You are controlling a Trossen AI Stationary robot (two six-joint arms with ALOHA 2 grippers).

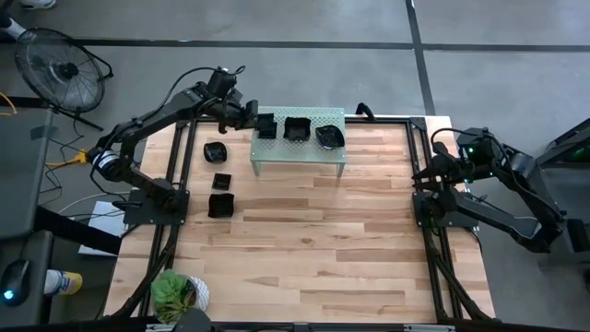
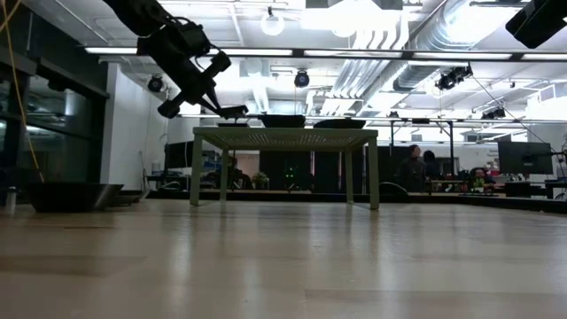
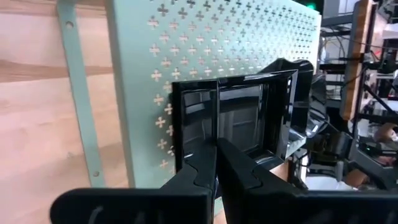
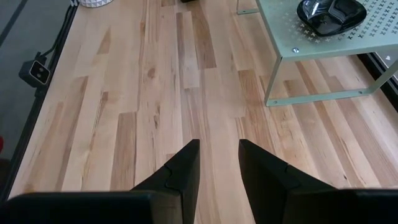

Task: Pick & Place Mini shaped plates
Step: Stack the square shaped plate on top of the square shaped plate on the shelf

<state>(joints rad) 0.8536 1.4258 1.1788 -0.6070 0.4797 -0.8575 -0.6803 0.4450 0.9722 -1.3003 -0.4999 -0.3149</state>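
Pale wooden planks made up the table (image 1: 304, 240) we looked down on from the high view, with grey floor around it and a fan (image 1: 60, 69) at the far left. A pale green perforated shelf (image 1: 300, 148) stood near the table's far edge. We saw the left gripper (image 1: 256, 122) at the shelf's left end, clamped on a square plate (image 1: 267, 126) over that end. Two more black plates sat on the shelf: a square one in the middle (image 1: 297, 128) and a wavy-edged one toward the right (image 1: 329, 136). Three further plates lay on the wood left of the shelf (image 1: 216, 150) (image 1: 221, 181) (image 1: 220, 206). The right gripper (image 1: 426, 171) waited at the table's right edge, well apart from the plates.

From the low view we saw the left gripper (image 2: 214, 105) holding its plate level, at the height of the shelf top (image 2: 283, 135), and a dark dish (image 2: 66, 195) on the table at the left.

Through the left wrist view we saw the fingers (image 3: 199, 171) pinched shut on the near rim of the square plate (image 3: 239, 121), with the shelf's cross-punched surface (image 3: 205, 43) beneath it.

Through the right wrist view we saw the right gripper (image 4: 219, 158) with its fingers apart over bare wood, and the wavy-edged plate (image 4: 331, 14) on the shelf corner beyond.
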